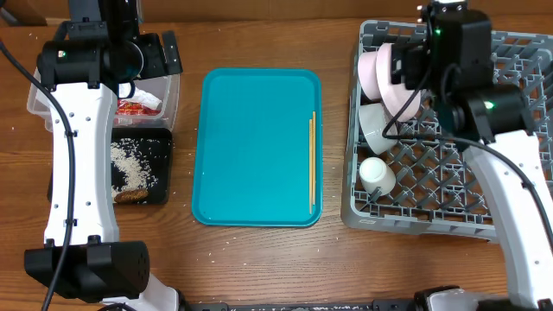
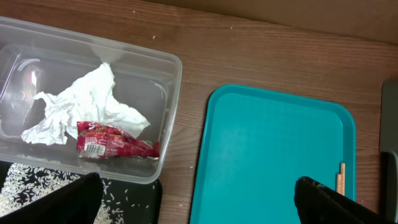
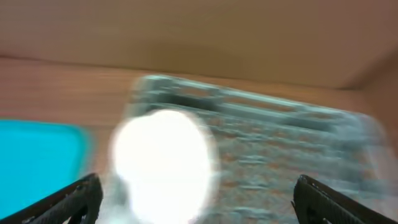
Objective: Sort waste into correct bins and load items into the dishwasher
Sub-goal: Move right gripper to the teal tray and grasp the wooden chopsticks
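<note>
The clear tub point(image 1: 168, 95) holds crumpled white paper point(image 2: 93, 102) and the red-and-white wrapper point(image 2: 115, 144). The black tray point(image 1: 160, 173) holds rice grains point(image 1: 130, 162) and a brown lump point(image 1: 131, 196). Two chopsticks point(image 1: 312, 164) lie on the teal tray's right side and show in the left wrist view point(image 2: 340, 177). The grey dish rack point(image 1: 432, 186) holds plates point(image 1: 380, 73), a pale bowl point(image 1: 373, 125) and a white cup point(image 1: 377, 175). My left gripper point(image 2: 199, 205) is open and empty above the tub's edge. My right gripper point(image 3: 199, 202) is open above the rack; its view is blurred, with a white plate point(image 3: 165, 162) below.
The teal serving tray point(image 1: 255, 147) lies in the middle of the wooden table, between the bins and the rack. The rack's right half holds only upright pegs. The right arm's body covers the rack's upper part in the overhead view.
</note>
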`<state>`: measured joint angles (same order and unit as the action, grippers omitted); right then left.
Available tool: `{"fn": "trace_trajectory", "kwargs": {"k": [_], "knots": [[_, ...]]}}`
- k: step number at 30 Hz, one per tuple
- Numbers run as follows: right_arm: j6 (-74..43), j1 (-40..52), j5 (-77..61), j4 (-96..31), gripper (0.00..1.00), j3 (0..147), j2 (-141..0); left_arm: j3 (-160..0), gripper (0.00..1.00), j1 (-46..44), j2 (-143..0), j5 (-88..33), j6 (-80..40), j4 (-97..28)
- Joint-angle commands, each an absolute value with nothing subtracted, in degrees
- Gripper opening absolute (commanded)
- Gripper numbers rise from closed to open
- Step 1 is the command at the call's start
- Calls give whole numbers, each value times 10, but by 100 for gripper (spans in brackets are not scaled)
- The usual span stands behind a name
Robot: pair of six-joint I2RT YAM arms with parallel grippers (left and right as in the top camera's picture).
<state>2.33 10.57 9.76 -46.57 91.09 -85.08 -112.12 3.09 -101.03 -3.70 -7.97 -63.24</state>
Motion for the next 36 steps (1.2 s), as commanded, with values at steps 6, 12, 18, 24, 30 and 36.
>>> {"fn": "trace_trajectory", "kwargs": {"k": [6,12,18,24,30,36], "knots": [[-129,202,-155,-462,90,888,-916,-1127,100,30,-1010,-39,-73,-632],[-218,312,7,-490,76,888,-1026,-1127,100,30,-1010,-39,-73,-632],[-243,341,47,-496,57,888,-1115,-1127,100,30,-1010,-39,-73,-632],[-262,337,64,-503,55,888,-1167,-1127,100,30,-1010,-39,-73,-632],[-262,337,64,-502,55,888,-1195,-1127,100,30,-1010,-39,-73,-632],[-262,337,64,-478,55,864,-1198,-1127,100,30,-1010,-39,-73,-632]]}}
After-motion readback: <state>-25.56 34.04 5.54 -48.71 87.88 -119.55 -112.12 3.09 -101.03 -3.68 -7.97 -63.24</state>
